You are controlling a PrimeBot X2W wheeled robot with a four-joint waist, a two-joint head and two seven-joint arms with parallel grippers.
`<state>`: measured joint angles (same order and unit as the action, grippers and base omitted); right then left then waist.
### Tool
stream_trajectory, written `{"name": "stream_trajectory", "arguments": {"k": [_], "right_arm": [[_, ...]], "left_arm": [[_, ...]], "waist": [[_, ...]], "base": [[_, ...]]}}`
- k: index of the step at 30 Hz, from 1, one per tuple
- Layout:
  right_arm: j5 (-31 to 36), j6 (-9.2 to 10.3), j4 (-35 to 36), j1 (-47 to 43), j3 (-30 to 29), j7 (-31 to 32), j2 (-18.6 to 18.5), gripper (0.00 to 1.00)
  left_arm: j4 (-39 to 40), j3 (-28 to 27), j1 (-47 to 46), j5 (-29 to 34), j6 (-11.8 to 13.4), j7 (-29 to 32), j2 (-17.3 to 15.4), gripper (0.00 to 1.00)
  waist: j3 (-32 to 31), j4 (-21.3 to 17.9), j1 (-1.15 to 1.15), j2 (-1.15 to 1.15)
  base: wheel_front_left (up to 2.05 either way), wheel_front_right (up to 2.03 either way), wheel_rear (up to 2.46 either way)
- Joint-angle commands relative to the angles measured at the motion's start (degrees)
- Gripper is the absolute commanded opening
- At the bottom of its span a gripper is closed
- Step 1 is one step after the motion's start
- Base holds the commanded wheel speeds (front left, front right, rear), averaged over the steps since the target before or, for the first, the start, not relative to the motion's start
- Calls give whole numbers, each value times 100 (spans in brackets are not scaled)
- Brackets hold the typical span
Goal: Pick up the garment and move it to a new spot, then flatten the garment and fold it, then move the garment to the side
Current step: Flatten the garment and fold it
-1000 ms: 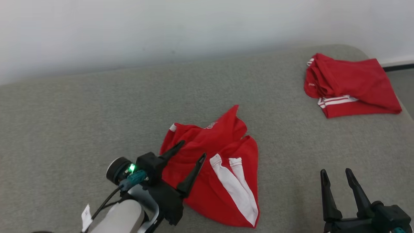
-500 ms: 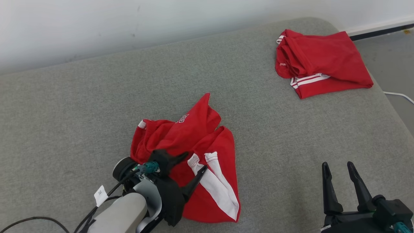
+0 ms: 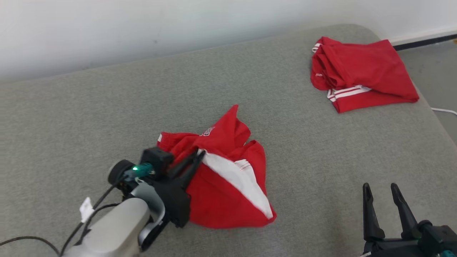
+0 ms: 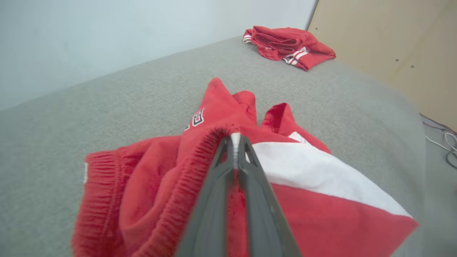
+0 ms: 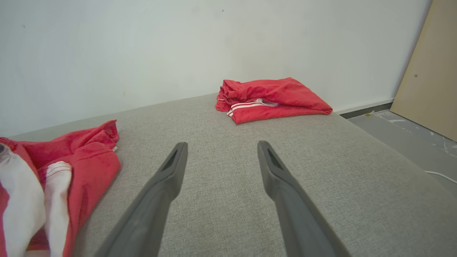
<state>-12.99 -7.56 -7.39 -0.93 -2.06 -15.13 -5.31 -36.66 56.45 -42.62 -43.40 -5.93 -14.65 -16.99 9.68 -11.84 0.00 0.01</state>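
Observation:
A crumpled red garment (image 3: 221,178) with a broad white stripe lies in the middle of the grey cushioned surface (image 3: 89,117). My left gripper (image 3: 198,157) is shut on its upper edge where the white stripe begins, and the cloth there is pulled up taut. In the left wrist view the two fingers press together on the ribbed hem of the garment (image 4: 314,171), with the left gripper (image 4: 234,140) pinching red and white cloth. My right gripper (image 3: 380,187) stands open at the lower right, apart from the garment (image 5: 82,160); the right gripper (image 5: 221,144) holds nothing.
A second red garment (image 3: 360,73), folded, with thin white stripes, lies at the far right corner of the surface; this folded garment (image 5: 271,98) is ahead of the right gripper. A white wall runs behind. Floor and a white cable (image 3: 444,110) lie past the right edge.
The left gripper has closed on the garment's edge and lifted it, stretching the white stripe. The head camera shifted. The right gripper stayed open in place.

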Motion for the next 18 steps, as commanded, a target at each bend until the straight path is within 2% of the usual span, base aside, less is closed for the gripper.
{"name": "stream_trajectory", "arguments": {"k": [1,5,8,11,15,18], "right_arm": [[44,13,4,-62,1,0,-2,100],[69,13,21,-172,-58,0,-27,100],[65,13,12,-210,-62,1,-60,100],[68,14,-6,-271,-80,0,-96,100],[69,14,-24,-275,-71,1,-127,100],[64,14,-60,-272,-27,1,-150,100]], "left_arm": [[48,-69,94,-45,52,-24,-86,0],[881,-752,602,88,417,-51,-391,0],[1611,-1221,1348,255,700,-45,-632,0],[2277,-1520,2174,350,899,-47,-732,0],[2801,-1785,3199,282,1029,-48,-641,0],[2802,-1895,3735,316,1041,-47,-531,0]], "waist": [[-102,182,0,-1],[-227,563,0,-1],[-311,856,0,-1],[-386,1143,0,-1],[-445,1436,0,-1],[-488,1569,0,-1]], "base": [[0,0,0],[0,0,0],[0,0,0],[0,0,0],[0,0,0],[0,0,0]]}}
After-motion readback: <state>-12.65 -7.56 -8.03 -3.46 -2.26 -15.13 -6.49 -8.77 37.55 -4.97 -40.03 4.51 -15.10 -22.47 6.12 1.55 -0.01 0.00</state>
